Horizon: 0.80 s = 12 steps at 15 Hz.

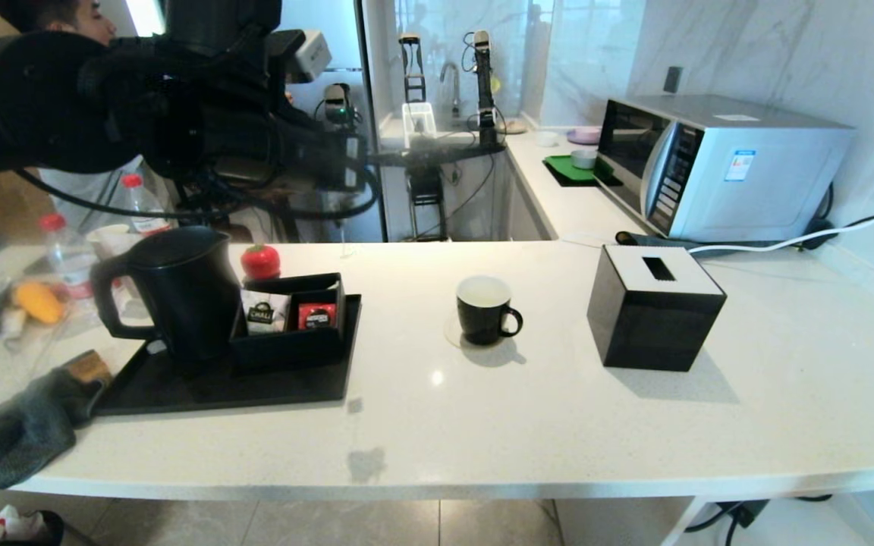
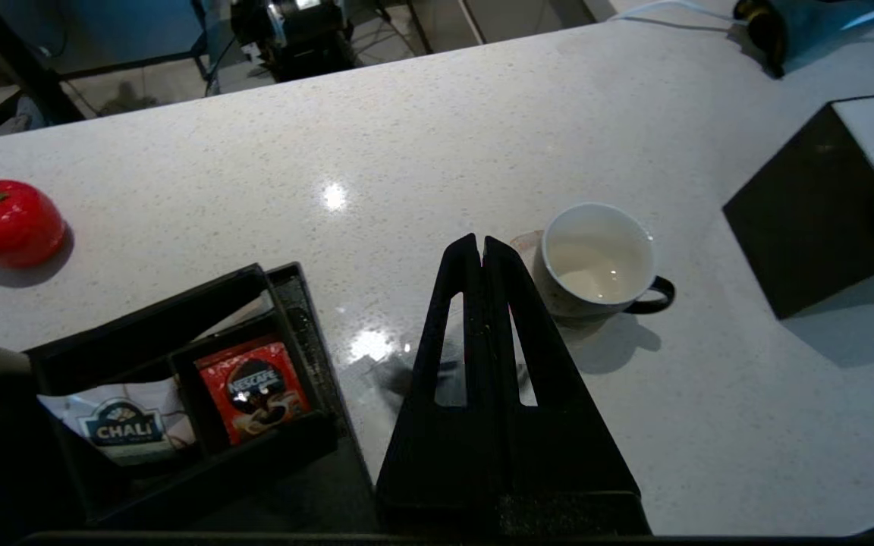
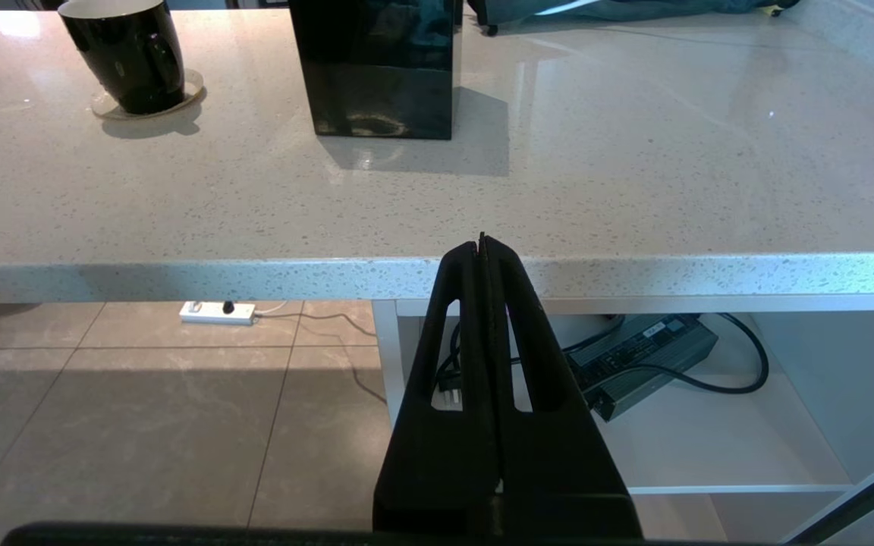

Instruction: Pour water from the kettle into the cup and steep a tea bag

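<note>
Kettle (image 1: 179,296) is standing upright on the black tray (image 1: 278,387) at the counter's left, loop handle facing outward to the left, mouth open at top; judging by its bulk it is likely handling as the heaviest item here, rigid, matte so not very slippery, and any water inside would be shifting its weight when tipped; best hold is probably the handle loop, gripped high so the spout side swings toward the cup. Cup (image 1: 485,309) is sitting upright on a clear coaster near mid-counter, well apart from the tray, ear handle pointing right; the left wrist view is showing its white interior (image 2: 596,262) with what looks like a little pale liquid or stain at the bottom, cannot tell which; ceramic by appearance, so stiff and breakable, light enough to slide if knocked. Tea bag itself is hanging under the left gripper; a white sachet (image 2: 122,428) and a red sachet (image 2: 255,387) are standing in the divided box (image 1: 293,334) just beside the kettle. Left gripper (image 2: 480,246) is hovering above the counter between box and cup, jaws pressed together, holding the tea bag by its string. Right gripper (image 3: 482,244) is sitting parked near the counter edge, jaws likewise pressed together but empty. Tissue box (image 1: 653,307) is standing right of the cup.
</note>
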Motion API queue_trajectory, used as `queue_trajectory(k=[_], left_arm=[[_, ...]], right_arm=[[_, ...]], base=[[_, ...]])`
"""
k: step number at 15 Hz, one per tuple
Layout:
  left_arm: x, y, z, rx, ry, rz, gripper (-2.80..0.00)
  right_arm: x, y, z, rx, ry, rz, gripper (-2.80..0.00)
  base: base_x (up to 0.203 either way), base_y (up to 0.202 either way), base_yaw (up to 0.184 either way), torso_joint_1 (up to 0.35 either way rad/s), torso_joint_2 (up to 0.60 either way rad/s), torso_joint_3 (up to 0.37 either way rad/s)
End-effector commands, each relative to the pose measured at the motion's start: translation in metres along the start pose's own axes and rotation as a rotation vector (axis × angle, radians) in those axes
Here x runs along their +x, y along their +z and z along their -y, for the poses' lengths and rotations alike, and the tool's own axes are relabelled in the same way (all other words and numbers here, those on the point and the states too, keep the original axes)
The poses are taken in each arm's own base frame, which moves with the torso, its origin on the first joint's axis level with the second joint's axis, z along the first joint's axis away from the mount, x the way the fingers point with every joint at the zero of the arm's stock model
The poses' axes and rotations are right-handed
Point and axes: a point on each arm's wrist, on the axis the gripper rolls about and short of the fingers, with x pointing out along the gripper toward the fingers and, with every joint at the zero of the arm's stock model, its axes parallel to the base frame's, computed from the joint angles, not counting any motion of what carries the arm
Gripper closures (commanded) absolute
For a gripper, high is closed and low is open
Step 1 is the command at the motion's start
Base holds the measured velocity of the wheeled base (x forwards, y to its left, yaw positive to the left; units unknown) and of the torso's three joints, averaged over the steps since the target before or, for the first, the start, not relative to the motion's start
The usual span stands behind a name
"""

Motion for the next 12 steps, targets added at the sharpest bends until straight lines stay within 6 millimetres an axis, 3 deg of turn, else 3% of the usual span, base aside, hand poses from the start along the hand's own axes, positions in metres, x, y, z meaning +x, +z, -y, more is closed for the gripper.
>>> queue_trajectory(k=[1, 12], left_arm=[[-0.003, 0.001, 0.007, -0.004, -0.017, 0.004, 0.00], [-0.023, -0.012, 0.022, 0.012, -0.064, -0.029, 0.00]], right_arm=[[0.000, 0.000, 0.000, 0.000, 0.000, -0.001, 0.00], [0.000, 0.000, 0.000, -0.003, 0.000, -0.001, 0.00]], base=[[0.000, 0.000, 0.000, 0.000, 0.00, 0.000], [0.000, 0.000, 0.000, 0.000, 0.00, 0.000]])
